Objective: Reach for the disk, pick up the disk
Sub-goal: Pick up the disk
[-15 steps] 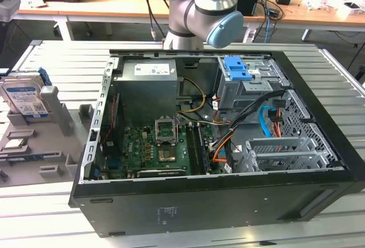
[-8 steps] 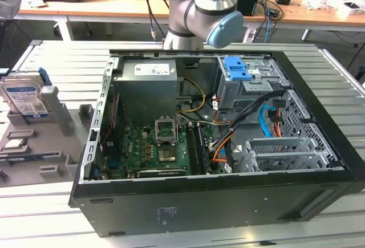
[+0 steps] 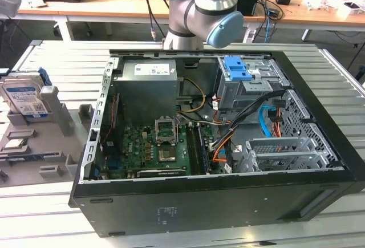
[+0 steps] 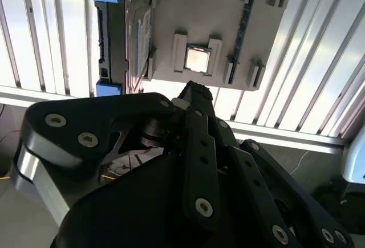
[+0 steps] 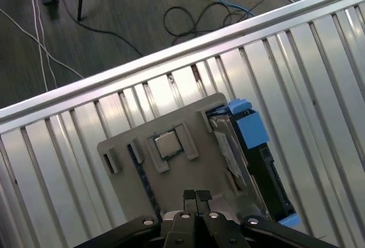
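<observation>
We judge the reach step in hand. The fingers point(image 5: 190, 198) are pressed together and empty, poised over the grey fixture point(image 5: 171, 174). The disk point(image 5: 254, 157) stands edgewise in it, untouched. Grasping calls for parted fingers.

One disk point(image 3: 24, 97), two blue rail ends showing on it. One grey fixture point(image 3: 57, 124), holding one processor chip point(image 5: 167, 144) and one memory stick point(image 4: 244, 25). One open computer case point(image 3: 228, 202), one blue clip point(image 3: 236, 68) inside. One slatted table point(image 3: 57, 225). One arm point(image 3: 208, 8), one tool point(image 5: 197, 195).
</observation>
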Robot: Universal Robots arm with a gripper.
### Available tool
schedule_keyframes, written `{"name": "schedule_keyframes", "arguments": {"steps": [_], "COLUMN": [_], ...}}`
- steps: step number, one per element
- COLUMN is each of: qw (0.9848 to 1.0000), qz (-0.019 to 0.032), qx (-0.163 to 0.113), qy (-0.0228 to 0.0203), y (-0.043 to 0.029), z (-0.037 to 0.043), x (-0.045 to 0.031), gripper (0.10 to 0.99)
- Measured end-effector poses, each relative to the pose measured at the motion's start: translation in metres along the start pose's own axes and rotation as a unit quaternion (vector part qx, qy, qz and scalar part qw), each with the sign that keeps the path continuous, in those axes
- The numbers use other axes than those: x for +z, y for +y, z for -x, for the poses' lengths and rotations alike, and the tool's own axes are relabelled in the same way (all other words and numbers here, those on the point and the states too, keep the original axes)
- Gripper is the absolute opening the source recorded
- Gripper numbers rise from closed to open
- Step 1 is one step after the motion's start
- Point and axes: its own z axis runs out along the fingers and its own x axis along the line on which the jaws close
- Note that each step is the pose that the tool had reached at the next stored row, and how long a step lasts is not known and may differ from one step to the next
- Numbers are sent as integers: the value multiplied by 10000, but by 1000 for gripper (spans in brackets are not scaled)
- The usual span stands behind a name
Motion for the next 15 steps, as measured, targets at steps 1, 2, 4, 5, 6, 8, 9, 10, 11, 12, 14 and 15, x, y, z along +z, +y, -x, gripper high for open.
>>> {"name": "schedule_keyframes", "arguments": {"steps": [1, 2, 4, 5, 6, 8, 9, 10, 11, 12, 14, 15], "qw": [10000, 9999, 9997, 9996, 9995, 9991, 9989, 9986, 9981, 9978, 9971, 9967], "qz": [0, 0, 0, 0, 0, 0, 0, 0, 0, -1, 0, -1], "qx": [-65, -147, -249, -286, -328, -430, -473, -520, -613, -663, -757, -816], "qy": [2, 5, 10, 11, 13, 17, 18, 20, 24, 25, 29, 31], "y": [0, 0, 0, 0, 0, 0, 0, 0, 0, 0, 0, 0], "z": [0, 0, 0, 0, 0, 0, 0, 0, 0, 0, 0, 0], "x": [0, 0, 0, 0, 0, 0, 0, 0, 0, 0, 0, 0], "gripper": [106, 106, 106, 106, 106, 106, 106, 106, 106, 106, 106, 106]}}
